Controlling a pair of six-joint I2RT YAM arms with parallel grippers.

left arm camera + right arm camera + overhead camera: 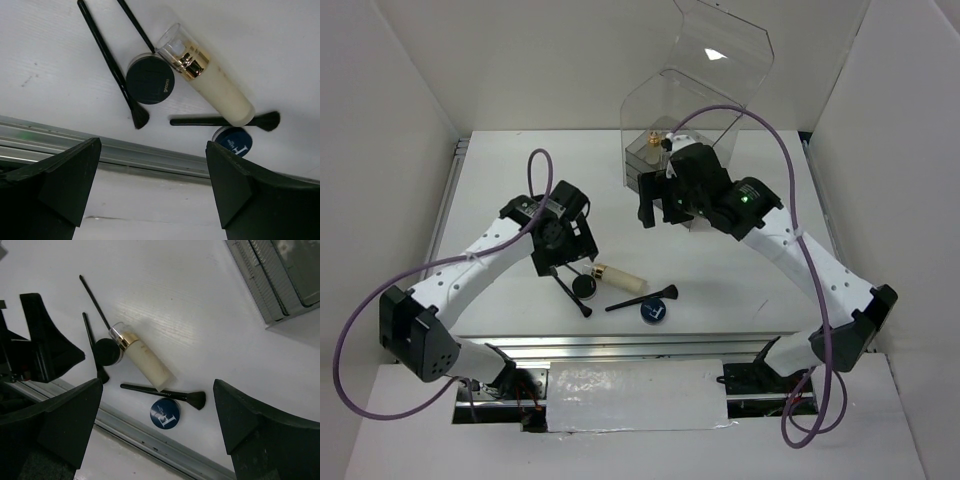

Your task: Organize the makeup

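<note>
**A:** Left gripper point(152, 145) first. How does it stand?

**B:** Jaws spread wide with nothing between them. It hangs over the table point(45, 45), and the makeup lies just ahead of its fingertips point(75, 170).

**A:** What exactly lies there?

**B:** A cream tube with gold collar point(205, 82) lies flat, its clear cap touching the black jar point(150, 79). Two thin black brushes point(112, 67) run to that jar, one passing it on the side away from the tube. The bristles of one end just beside the jar, close to the metal rail point(130, 150). A third brush point(220, 120) lies crosswise, touching the tube's base end. The blue jar point(233, 141) sits past that brush, just beside the rail.

**A:** So the rail side is tight?

**B:** Yes. The jars and two brush heads crowd that edge. Bare white tabletop opens on the far side of the tube.

**A:** And the right gripper point(658, 212)?

**B:** It is released too, and empty, raised well apart from the cluster. Just behind it stands the clear acrylic box point(690, 110) with its lid tipped up and a small gold lipstick point(653, 140) inside. Between this gripper and the tube there is only open table. White walls point(400, 120) close in on both sides.
</note>
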